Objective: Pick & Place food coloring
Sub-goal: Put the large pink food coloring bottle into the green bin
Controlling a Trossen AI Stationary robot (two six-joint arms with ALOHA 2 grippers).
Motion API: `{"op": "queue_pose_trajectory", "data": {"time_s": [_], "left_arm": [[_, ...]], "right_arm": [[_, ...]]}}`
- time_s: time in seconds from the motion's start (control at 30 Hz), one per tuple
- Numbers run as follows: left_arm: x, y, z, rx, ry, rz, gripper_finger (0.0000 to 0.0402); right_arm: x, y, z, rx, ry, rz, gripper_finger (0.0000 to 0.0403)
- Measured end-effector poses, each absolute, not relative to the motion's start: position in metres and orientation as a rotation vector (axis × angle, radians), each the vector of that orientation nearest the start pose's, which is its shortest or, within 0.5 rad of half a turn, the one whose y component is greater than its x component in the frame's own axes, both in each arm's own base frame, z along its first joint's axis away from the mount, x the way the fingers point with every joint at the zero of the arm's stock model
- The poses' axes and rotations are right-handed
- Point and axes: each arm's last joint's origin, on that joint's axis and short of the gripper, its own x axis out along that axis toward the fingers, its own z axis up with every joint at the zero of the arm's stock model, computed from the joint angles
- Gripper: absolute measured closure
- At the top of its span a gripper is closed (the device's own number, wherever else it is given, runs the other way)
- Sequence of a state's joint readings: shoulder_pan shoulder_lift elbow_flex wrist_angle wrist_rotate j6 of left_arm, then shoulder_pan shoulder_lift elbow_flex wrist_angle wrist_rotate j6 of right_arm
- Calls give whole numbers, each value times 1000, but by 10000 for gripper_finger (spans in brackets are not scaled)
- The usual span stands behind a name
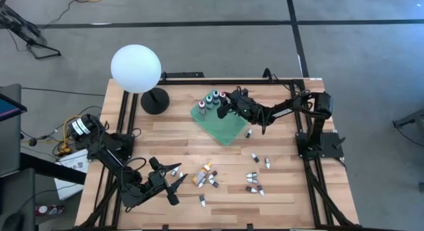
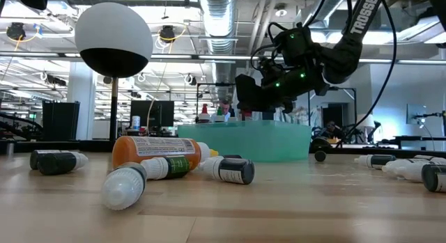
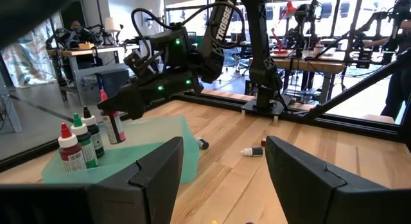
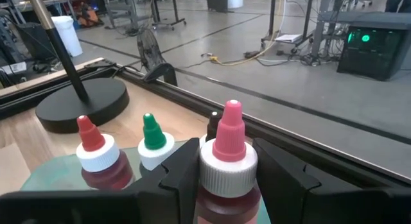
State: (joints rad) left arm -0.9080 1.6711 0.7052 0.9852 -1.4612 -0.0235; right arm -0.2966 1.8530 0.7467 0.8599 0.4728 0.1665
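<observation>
**Setting the pink-capped bottle in the tray**

Your right gripper (image 1: 223, 105) is over the far left corner of the green tray (image 1: 228, 130), with the pink-capped bottle (image 4: 228, 161) upright between its fingers (image 4: 183, 169). They sit close on either side of the bottle; whether they are pinching it or have just let go, you cannot tell. Make sure the base rests flat on the tray before you spread the fingers, then lift straight up so you do not knock the black-capped bottle standing just beside it or the green-capped and red-capped bottles beyond. The other small bottles (image 1: 255, 175) lie scattered on the bench (image 1: 172, 135), near side. Your left gripper (image 1: 165, 181) waits spread and empty at the near left.
</observation>
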Motion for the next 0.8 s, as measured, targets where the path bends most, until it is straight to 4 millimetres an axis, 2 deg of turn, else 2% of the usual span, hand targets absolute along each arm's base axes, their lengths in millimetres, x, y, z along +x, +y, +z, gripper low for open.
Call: {"op": "queue_pose_trajectory", "data": {"time_s": [0.8], "left_arm": [[211, -223, 200, -41, -14, 553, 185]], "right_arm": [[328, -118, 142, 107, 207, -756, 260]]}}
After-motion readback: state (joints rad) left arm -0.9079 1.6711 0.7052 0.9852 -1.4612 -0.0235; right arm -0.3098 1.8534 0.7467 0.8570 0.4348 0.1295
